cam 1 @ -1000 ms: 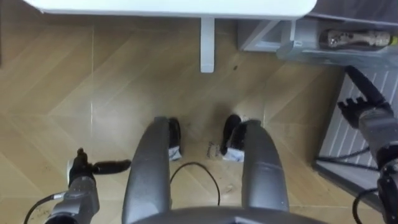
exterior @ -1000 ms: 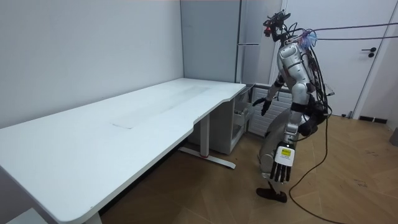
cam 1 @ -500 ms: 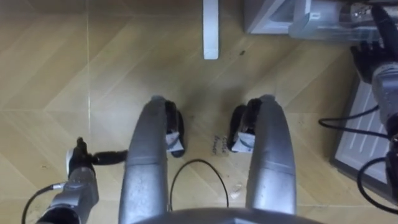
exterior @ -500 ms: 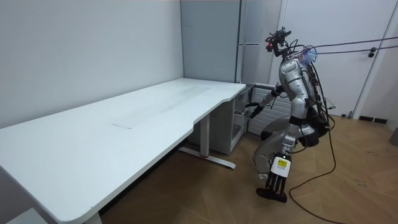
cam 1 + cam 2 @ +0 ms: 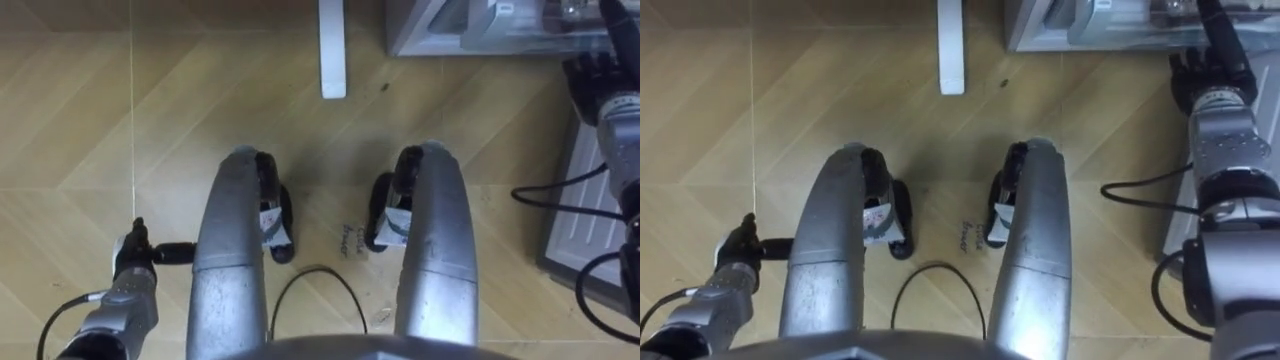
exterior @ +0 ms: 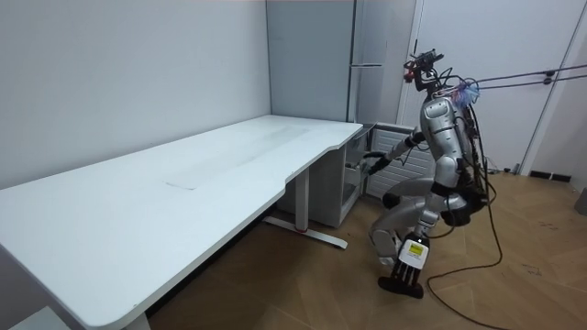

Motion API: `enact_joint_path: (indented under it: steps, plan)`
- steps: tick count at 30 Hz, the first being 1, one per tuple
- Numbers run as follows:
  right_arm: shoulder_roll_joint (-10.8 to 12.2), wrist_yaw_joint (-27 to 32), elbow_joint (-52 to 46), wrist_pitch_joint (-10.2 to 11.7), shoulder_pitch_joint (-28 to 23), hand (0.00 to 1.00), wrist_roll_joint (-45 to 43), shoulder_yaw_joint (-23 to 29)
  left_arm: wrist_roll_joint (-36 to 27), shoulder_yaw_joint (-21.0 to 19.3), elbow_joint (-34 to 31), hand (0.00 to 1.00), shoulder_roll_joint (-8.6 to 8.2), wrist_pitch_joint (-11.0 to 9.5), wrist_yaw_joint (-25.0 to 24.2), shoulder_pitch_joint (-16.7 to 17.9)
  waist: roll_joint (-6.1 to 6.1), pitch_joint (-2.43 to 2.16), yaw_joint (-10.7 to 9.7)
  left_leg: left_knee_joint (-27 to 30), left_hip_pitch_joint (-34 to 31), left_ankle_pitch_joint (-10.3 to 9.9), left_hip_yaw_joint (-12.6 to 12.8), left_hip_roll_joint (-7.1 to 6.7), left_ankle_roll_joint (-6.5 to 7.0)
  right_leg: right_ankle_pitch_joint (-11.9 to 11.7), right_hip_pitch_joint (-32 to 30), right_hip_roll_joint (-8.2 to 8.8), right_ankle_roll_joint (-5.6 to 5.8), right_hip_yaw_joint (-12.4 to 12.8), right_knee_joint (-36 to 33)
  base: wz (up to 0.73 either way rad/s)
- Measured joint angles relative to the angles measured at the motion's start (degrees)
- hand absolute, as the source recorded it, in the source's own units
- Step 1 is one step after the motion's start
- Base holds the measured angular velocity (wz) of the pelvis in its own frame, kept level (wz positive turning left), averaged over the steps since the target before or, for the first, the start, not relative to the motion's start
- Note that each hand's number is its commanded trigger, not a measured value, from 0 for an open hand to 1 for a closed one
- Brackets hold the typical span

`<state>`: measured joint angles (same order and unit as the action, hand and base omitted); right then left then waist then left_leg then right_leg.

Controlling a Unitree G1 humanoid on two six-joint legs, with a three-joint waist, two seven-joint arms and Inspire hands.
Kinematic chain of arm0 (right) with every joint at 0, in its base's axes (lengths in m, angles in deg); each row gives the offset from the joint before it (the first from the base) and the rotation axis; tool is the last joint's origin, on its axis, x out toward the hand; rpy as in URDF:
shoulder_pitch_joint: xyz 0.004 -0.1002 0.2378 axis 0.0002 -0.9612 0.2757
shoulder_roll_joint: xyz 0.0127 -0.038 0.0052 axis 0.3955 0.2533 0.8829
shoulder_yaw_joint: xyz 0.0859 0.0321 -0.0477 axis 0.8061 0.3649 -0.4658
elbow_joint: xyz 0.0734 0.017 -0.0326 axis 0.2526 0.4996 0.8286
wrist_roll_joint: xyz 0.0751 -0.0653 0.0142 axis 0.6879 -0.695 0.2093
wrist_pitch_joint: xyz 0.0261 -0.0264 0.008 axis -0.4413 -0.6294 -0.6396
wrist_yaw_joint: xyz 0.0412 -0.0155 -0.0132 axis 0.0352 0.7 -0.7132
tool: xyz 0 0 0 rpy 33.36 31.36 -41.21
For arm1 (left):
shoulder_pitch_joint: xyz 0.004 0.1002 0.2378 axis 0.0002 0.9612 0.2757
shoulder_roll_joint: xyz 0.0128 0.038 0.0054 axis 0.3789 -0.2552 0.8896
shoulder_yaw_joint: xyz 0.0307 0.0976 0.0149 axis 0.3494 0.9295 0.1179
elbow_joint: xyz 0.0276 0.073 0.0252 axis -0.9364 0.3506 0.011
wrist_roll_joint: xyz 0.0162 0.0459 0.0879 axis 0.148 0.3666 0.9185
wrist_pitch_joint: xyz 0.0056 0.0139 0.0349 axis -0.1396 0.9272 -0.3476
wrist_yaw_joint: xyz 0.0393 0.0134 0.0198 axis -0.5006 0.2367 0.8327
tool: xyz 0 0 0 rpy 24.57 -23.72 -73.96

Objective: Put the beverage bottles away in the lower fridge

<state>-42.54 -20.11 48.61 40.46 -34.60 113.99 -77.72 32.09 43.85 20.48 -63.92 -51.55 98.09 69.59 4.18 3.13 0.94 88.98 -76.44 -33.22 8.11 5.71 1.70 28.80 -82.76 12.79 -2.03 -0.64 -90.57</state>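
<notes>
Wooden floor (image 5: 80,120), robot squatting low at the fridge shelf (image 5: 480,25). Its right hand (image 5: 598,80) reaches toward it, fingers loose and empty, and the left hand (image 5: 133,268) hangs open. Can't make out any drinks. I'd steady that squat before grabbing anything.

Probably office: long white desk (image 6: 183,174)

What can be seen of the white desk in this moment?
The white desk is large, with a smooth, matt-looking top whose front edge curves inward partway along. It stands along the grey wall, its far end reaching toward the tall fridge. White legs carry it. One ends in a flat foot bar resting on the wooden floor, ahead of the robot's feet in the eye views.
</notes>
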Motion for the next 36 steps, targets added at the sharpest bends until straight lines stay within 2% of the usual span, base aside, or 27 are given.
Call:
enact_joint_path:
  steps: [3, 4, 6, 8, 9, 12, 13, 15, 17, 20, 24, 25, 28, 29, 31, 32, 35, 36]
  plan:
    - [0.09, 0.39, -0.44, 0.39, -0.01, 0.00, 0.37, -1.68, 0.04, -0.39, -0.20, 0.00, 1.35, -0.06, -1.70, 1.61, 0.08, 0.02, 1.03, 1.40, 0.13, -0.66, -0.76, 0.90, -0.93, 0.42, 0.34, -0.68, -0.85, -0.94, -0.85, -0.15]
    - [0.02, 1.35, -1.95, 0.45, 0.00, 0.00, 0.35, -1.96, 0.05, -1.80, -0.35, 0.00, 1.71, -0.21, -2.31, 2.72, 0.24, 0.05, 1.14, 1.80, 0.16, -0.77, -0.85, 1.60, -1.10, 0.66, 0.35, -0.72, -1.31, -1.17, -1.32, -0.07]
    - [-0.26, 2.84, -4.95, 1.06, 0.00, 0.00, 0.52, -3.30, 0.05, -2.63, 0.13, 0.00, 2.07, -0.23, -2.81, 3.97, 0.29, 0.07, 1.37, 1.90, 0.38, -0.76, -1.15, 1.61, -1.67, 1.04, 0.61, -0.38, -2.03, -1.51, -1.80, 0.05]
    - [-0.43, 3.11, -5.59, 2.25, 0.00, 0.00, 0.91, -3.92, 0.05, -2.67, 0.05, 0.00, 2.28, -0.21, -3.03, 4.79, 0.29, 0.07, 2.66, 1.90, 0.78, -0.66, -1.62, 1.62, -2.23, 1.68, 1.52, 0.25, -2.99, -2.44, -2.28, 0.16]
    - [-0.41, 3.44, -5.58, 3.25, 0.00, 0.00, 1.06, -4.48, 0.06, -2.70, 0.05, 0.00, 2.42, -0.25, -3.07, 5.20, 0.29, 0.08, 3.75, 1.87, 1.01, -0.53, -2.58, 1.53, -2.86, 2.21, 2.35, 0.44, -3.52, -3.42, -2.40, 0.24]
    - [-0.43, 3.42, -5.67, 3.89, 0.38, 0.00, 1.05, -4.44, 0.17, -2.65, -0.13, 0.00, 2.71, -0.25, -3.21, 6.93, 0.36, 0.07, 5.07, 1.86, 1.17, -0.02, -4.78, 1.25, -4.34, 3.78, 4.23, 1.43, -4.85, -5.90, -2.89, 0.28]
    - [-0.36, 3.55, -6.07, 4.48, 0.48, 0.00, 1.10, -4.47, 0.17, -2.66, -0.22, 0.00, 2.73, -0.25, -3.76, 7.65, 0.36, 0.06, 6.31, 1.84, 1.29, 0.01, -5.60, 1.54, -4.94, 4.11, 4.82, 1.42, -5.51, -6.85, -2.80, 0.14]
    - [0.11, 3.80, -6.84, 5.77, 0.50, 0.00, 1.20, -4.55, 0.10, -2.67, -1.23, 0.00, 2.94, -0.22, -4.07, 9.50, 0.37, 0.07, 7.18, 1.59, 1.53, 0.23, -6.66, 1.44, -5.71, 4.68, 5.82, 1.68, -6.29, -8.02, -2.75, 0.17]
    - [0.70, 3.98, -7.03, 6.29, 0.23, 0.00, 1.70, -4.60, 0.13, -2.64, -2.46, 0.00, 3.05, -0.23, -4.15, 12.08, 0.40, 0.08, 7.02, 1.02, 1.83, 0.62, -7.08, 1.41, -6.40, 5.38, 6.72, 2.23, -6.98, -8.83, -2.65, 0.23]
    - [1.36, 4.17, -7.07, 6.88, 0.24, 0.00, 2.01, -4.55, 0.15, -2.39, -4.49, 0.00, 3.00, 0.63, -5.42, 15.32, 0.41, 0.08, 7.07, -0.03, 2.15, 1.12, -7.42, 1.50, -7.23, 5.50, 7.47, 2.27, -7.16, -9.44, -1.95, 0.11]
    - [4.24, 4.45, -7.10, 10.76, 0.24, 0.00, 2.50, -4.99, 1.51, -2.89, -6.62, 0.00, 3.05, 0.82, -7.00, 18.19, 0.22, 0.01, 8.37, -0.80, 2.79, 1.65, -8.59, 1.58, -7.84, 5.56, 8.79, 2.49, -7.52, -10.95, -1.06, -0.01]
    - [4.92, 4.63, -7.10, 12.05, 0.24, 0.00, 3.06, -4.87, 1.98, -2.96, -6.71, 0.00, 3.05, 0.81, -7.72, 18.34, 0.19, 0.02, 8.77, -1.13, 3.32, 1.69, -8.39, 1.49, -7.91, 5.63, 9.15, 3.21, -7.61, -11.00, -1.05, 0.00]
    - [5.59, 5.58, -7.09, 13.79, 0.23, 0.00, 4.13, -4.35, 1.97, -3.97, -6.69, 0.00, 3.15, 0.21, -8.04, 18.40, -0.04, -0.02, 9.47, -2.42, 4.43, 1.93, -7.86, 1.16, -8.20, 5.71, 10.21, 4.37, -7.53, -11.06, -0.61, 0.15]
    - [5.57, 5.76, -7.09, 14.02, 0.23, 0.00, 4.13, -4.34, 1.98, -3.99, -6.79, 0.00, 3.24, 0.08, -8.11, 18.40, -0.04, -0.02, 9.65, -2.81, 4.60, 2.12, -7.63, 1.14, -8.03, 5.74, 10.32, 4.71, -7.48, -11.07, -0.42, 0.15]
    - [5.39, 6.37, -7.50, 14.60, 0.24, 0.00, 4.12, -3.64, 2.42, -4.10, -7.06, 0.00, 3.32, 0.03, -9.35, 18.54, -0.18, -0.10, 10.26, -4.89, 5.27, 2.78, -6.61, 0.56, -7.89, 5.80, 10.72, 6.80, -7.33, -11.46, 0.77, 0.13]
    - [5.39, 6.43, -7.51, 14.73, 0.24, 0.00, 4.12, -3.28, 3.23, -4.42, -7.15, 0.00, 3.35, -0.08, -9.74, 18.55, -0.18, -0.11, 10.45, -5.50, 5.29, 2.84, -6.56, 0.56, -7.90, 5.80, 10.80, 7.32, -7.32, -11.77, 1.24, 0.09]
    - [5.39, 6.59, -7.81, 15.10, 0.24, 0.00, 4.12, -2.71, 6.08, -5.13, -7.85, 0.00, 3.46, -0.83, -10.32, 19.05, -0.27, -0.09, 11.82, -8.62, 5.56, 5.25, -6.79, 0.60, -7.61, 5.71, 11.71, 8.57, -7.13, -14.17, 3.87, 0.02]
    - [5.53, 6.65, -7.81, 15.12, 0.23, 0.00, 4.12, -2.70, 5.86, -5.11, -7.65, 0.00, 3.47, -1.08, -10.40, 19.33, -0.51, -0.07, 12.00, -9.64, 6.11, 6.16, -6.95, 0.58, -7.58, 5.70, 12.88, 9.75, -7.11, -15.40, 4.59, 0.07]
